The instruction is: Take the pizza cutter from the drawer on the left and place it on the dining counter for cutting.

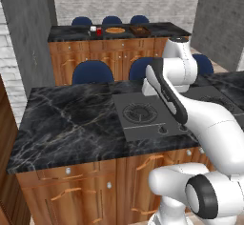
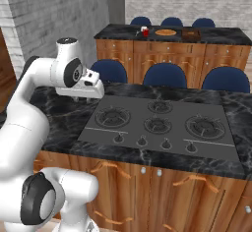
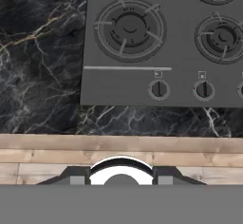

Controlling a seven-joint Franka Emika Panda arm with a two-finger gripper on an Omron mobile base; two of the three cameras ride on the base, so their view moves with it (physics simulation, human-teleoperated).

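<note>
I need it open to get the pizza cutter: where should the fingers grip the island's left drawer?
Grip the small round silver knob mid-front on the drawer, approached head-on from the cabinet side, with the fingers either side of it. The front looks otherwise flat, offering nothing else to pinch.

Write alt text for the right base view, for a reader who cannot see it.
A white robot arm rises at the left, its hand over the left end of a black marble island with a grey gas cooktop. Three blue chairs stand behind the island. Beyond them, the dining counter carries a pizza and small items; more blue chairs stand behind it.
</note>
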